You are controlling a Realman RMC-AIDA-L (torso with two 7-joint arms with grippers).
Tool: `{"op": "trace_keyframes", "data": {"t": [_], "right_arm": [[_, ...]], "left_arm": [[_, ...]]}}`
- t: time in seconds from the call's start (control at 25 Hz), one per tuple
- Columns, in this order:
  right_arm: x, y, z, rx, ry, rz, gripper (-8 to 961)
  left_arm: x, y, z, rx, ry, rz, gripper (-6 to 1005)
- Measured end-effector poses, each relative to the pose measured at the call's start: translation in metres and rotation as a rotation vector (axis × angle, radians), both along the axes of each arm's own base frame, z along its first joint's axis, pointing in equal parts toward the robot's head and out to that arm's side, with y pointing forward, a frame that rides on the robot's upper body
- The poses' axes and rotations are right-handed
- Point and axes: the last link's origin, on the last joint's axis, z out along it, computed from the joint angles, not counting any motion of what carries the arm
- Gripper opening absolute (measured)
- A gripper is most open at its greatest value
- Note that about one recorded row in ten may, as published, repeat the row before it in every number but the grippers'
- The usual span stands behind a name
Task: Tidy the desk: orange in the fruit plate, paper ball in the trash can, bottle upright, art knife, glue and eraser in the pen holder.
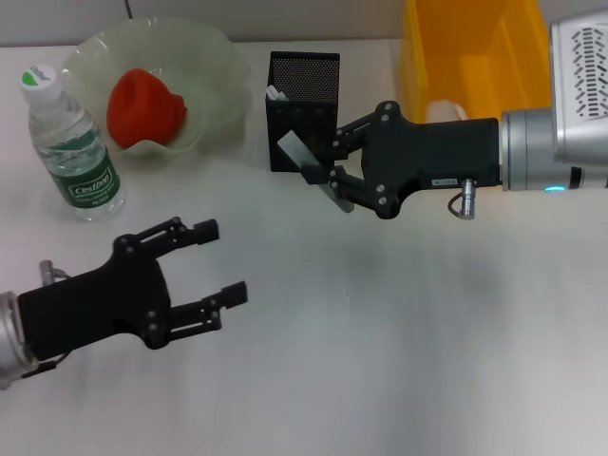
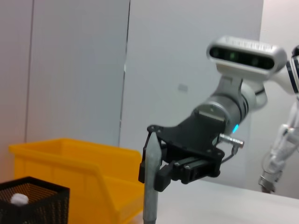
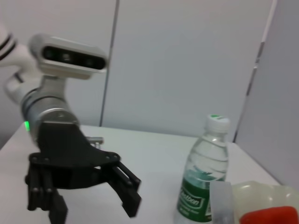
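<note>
The yellow bin [image 1: 475,57] runs off the top of the head view, and the right arm covers its lower front. What lies inside the mesh pen holder [image 1: 304,109] is mostly unseen; only a small white tip [image 1: 275,93] shows, too small to name. The grey strip [image 1: 318,171] caught in the right tool [image 1: 334,163] is half hidden by its fingers. The left tool [image 1: 220,261] loses its arm past the frame edge.

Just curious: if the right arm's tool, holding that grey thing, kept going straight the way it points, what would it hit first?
Probably the water bottle: the right tool, shut on the art knife, points toward it. Depth and height are unclear, so it might pass just in front.
</note>
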Motion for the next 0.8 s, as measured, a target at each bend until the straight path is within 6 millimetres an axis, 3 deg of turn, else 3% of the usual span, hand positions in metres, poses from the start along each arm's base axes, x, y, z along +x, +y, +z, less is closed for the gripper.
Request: {"op": "trace_keyframes", "data": {"t": [0.8], "right_arm": [[0.002,0.002,-0.001,0.083,0.13,-0.036,133]], "left_arm": [[-0.015,-0.011,0.001,0.096,0.045,-0.003,801]]}}
